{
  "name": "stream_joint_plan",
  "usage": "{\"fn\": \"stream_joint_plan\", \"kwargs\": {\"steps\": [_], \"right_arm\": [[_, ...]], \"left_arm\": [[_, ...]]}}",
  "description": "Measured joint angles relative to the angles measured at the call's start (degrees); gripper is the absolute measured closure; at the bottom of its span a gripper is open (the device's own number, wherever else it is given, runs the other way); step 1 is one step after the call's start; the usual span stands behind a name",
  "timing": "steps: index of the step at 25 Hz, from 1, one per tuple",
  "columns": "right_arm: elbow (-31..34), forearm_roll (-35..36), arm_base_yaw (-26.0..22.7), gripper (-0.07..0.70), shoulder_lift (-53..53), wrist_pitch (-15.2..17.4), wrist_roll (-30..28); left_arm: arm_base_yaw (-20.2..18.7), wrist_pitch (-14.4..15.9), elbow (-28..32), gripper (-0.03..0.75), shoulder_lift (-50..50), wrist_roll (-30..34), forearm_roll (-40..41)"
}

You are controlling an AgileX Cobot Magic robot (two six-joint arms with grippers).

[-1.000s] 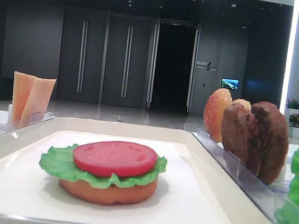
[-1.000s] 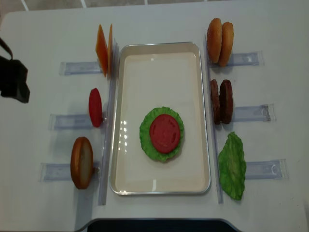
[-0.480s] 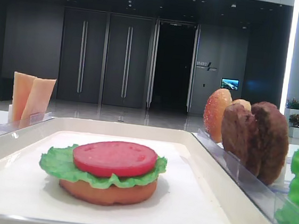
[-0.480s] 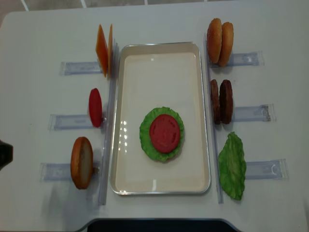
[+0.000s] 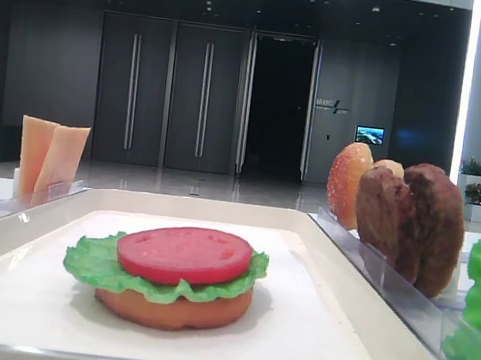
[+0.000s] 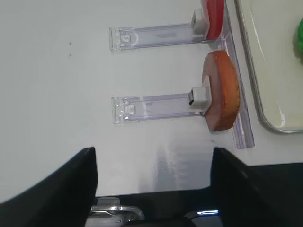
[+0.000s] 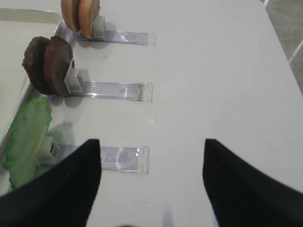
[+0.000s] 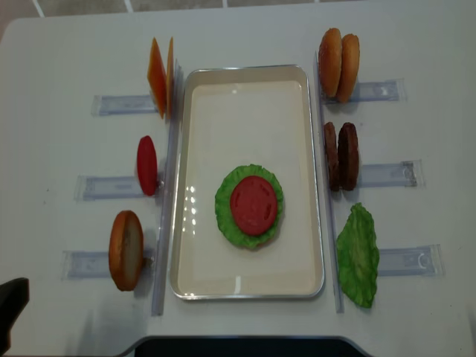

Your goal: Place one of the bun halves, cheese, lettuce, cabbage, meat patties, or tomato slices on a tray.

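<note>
— Three layers are stacked on the tray [image 8: 245, 281]: a flat bun half [image 5: 174, 304] at the bottom, a lettuce leaf [image 8: 227, 222] over it, and a tomato slice [image 8: 253, 204] on top. The stack lies in the nearer half of the tray, a little right of centre in the overhead view.

— And the stock beside the tray?

— On the left, upright in clear racks [image 8: 100, 185]: two cheese slices [image 8: 160, 76], a second tomato slice [image 8: 146, 165], and a bun half on edge [image 8: 126, 250]. On the right: two more bun halves [image 8: 338, 64], two meat patties [image 8: 341, 155], and a green leaf [image 8: 358, 255] leaning on its rack.

— Left gripper?

— Left gripper [image 6: 151, 184] hangs over bare table [image 8: 59, 44] near the front edge, well clear of the tray. Its two dark fingers [image 6: 61, 189] stand wide apart with nothing between them.

— Right gripper?

— Right gripper [image 7: 151, 179] likewise: fingers [image 7: 246, 189] spread wide, nothing held, above the table beside the leaf's rack.
</note>
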Motion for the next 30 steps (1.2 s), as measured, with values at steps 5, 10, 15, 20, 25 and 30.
{"fn": "stream_joint_plan", "kwargs": {"steps": [5,10,15,20,25,30], "right_arm": [[0.0,0.0,0.0,0.161,0.0,0.0,0.0],[0.0,0.0,0.0,0.161,0.0,0.0,0.0],[0.0,0.0,0.0,0.161,0.0,0.0,0.0],[0.0,0.0,0.0,0.161,0.0,0.0,0.0],[0.0,0.0,0.0,0.161,0.0,0.0,0.0],[0.0,0.0,0.0,0.161,0.0,0.0,0.0]], "left_arm": [[0.0,-3.29,3.33,0.15,-5.18,0.57,-1.21],[0.0,-4.54,6.55,0.15,-10.6,0.83,-1.47],[-1.85,-6.22,7.47,0.15,-16.73,2.55,-1.68],[-2.67,-6.79,7.81,0.15,-20.04,2.89,-1.68],[-2.67,-6.79,7.86,0.15,-20.09,1.93,-1.62],[-2.67,-6.85,8.01,0.15,-20.09,0.01,-1.24]]}}
